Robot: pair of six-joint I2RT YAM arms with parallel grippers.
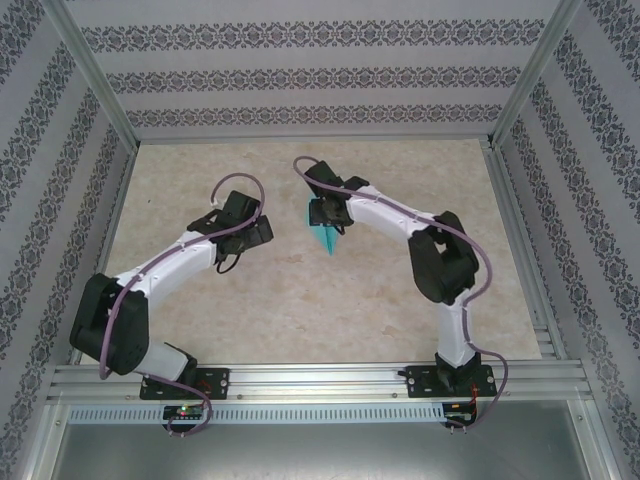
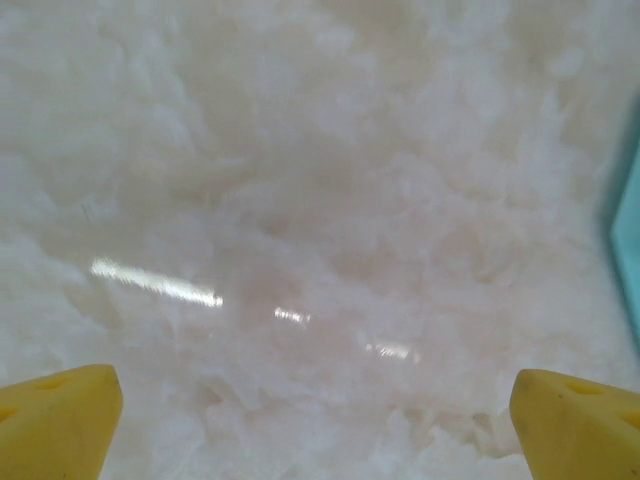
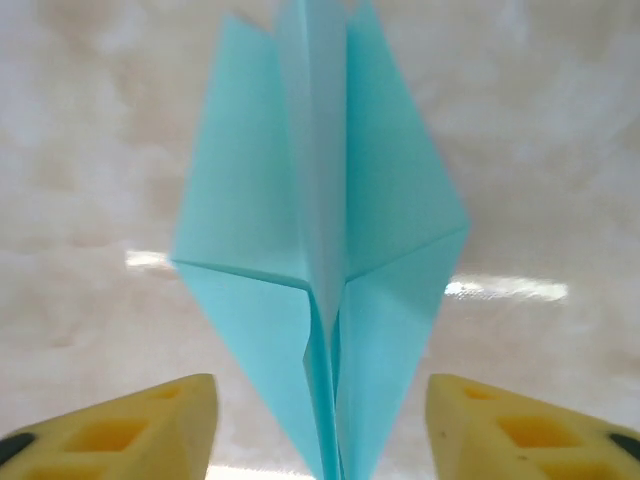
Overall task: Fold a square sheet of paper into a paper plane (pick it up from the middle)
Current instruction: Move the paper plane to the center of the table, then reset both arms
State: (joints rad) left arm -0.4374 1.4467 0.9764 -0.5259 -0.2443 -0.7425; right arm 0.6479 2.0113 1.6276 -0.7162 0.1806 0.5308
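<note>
From above, the teal paper plane (image 1: 326,238) lies near the middle of the pale marbled surface (image 1: 300,310), just under the right pincer (image 1: 322,212). The left pincer (image 1: 250,228) hangs to its left, apart from it.

The left wrist view shows the left pincer (image 2: 315,420) spread wide over bare surface, with a teal edge at the right border.

The right wrist view shows the right pincer (image 3: 320,420) open. Its yellow fingers (image 3: 150,420) stand clear of the plane's centre ridge between them.
</note>
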